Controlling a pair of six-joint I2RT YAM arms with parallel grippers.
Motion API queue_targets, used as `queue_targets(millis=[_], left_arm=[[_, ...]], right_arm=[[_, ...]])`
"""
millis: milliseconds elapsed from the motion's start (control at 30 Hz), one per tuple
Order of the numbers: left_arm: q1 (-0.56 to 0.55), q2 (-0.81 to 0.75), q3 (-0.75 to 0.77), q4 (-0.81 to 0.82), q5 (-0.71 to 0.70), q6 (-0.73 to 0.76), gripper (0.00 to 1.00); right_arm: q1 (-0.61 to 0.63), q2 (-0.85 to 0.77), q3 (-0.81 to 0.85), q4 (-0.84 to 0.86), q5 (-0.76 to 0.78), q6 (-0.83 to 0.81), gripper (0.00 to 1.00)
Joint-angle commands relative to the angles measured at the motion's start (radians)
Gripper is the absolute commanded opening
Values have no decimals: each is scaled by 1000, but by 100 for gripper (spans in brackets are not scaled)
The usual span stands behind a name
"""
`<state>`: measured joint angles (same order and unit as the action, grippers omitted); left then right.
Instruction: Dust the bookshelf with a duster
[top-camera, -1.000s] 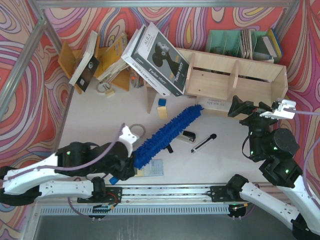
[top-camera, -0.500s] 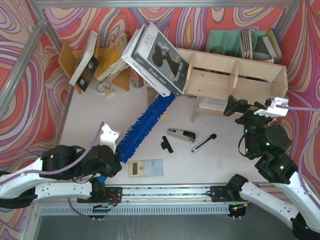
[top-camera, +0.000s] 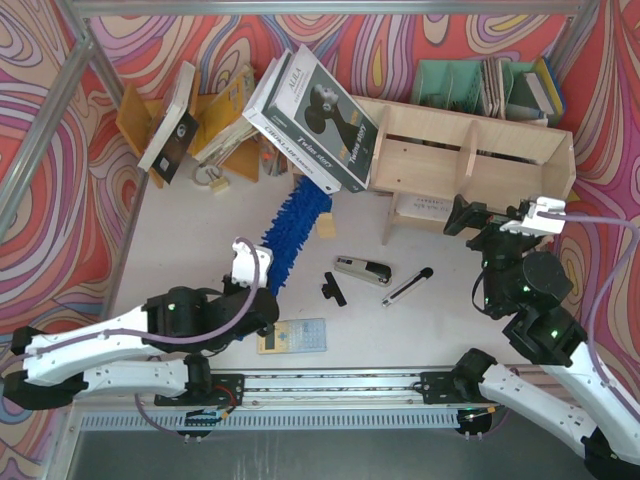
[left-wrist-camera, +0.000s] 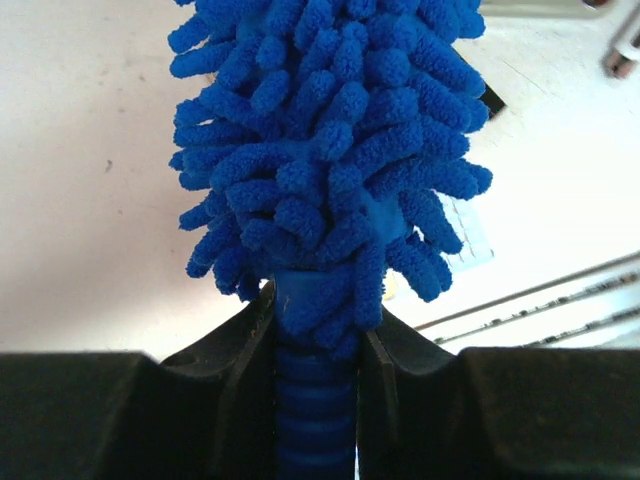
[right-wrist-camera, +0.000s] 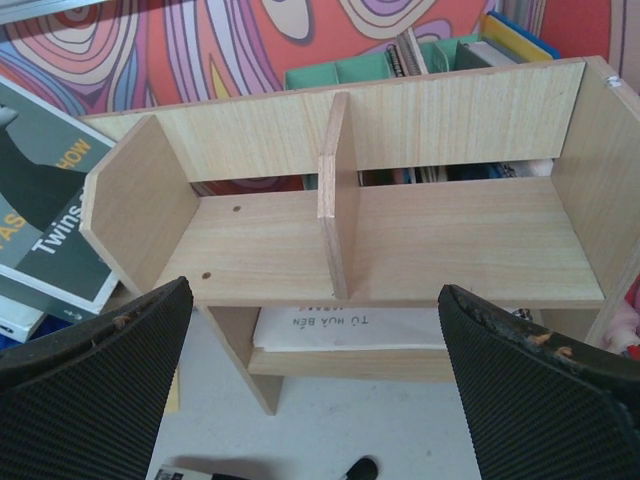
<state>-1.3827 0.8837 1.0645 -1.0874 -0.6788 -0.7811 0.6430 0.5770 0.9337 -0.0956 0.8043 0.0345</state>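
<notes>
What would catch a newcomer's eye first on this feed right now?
The bright blue duster, clamped by its handle in the left gripper, points toward the leaning books at the back. To the right stands the pale bookshelf, with the right gripper wide open in front of it.

On my screen the duster (top-camera: 293, 230) is one bright blue (its handle (left-wrist-camera: 315, 430) too), and the bookshelf (top-camera: 440, 150) is pale plywood with faint grain. The desk (top-camera: 180, 230) reads off-white. Behind it I see a backdrop (top-camera: 60, 150) swirling red, pink, purple and orange, a green file organiser (top-camera: 445, 80) and an orange-yellow book rack (top-camera: 130, 110).
</notes>
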Motion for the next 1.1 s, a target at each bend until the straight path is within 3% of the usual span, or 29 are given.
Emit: queue_targets(millis=[0, 433, 867, 1067], left_arm=[[42, 55, 41, 85, -205, -14, 0], [175, 135, 39, 126, -105, 0, 0], [173, 246, 97, 369, 144, 145, 0], [125, 250, 76, 476, 186, 175, 0]], right_arm=[[2, -10, -24, 101, 47, -90, 99], [1, -67, -83, 159, 57, -145, 99], [1, -84, -130, 184, 47, -145, 99], [1, -101, -152, 207, 43, -157, 99]])
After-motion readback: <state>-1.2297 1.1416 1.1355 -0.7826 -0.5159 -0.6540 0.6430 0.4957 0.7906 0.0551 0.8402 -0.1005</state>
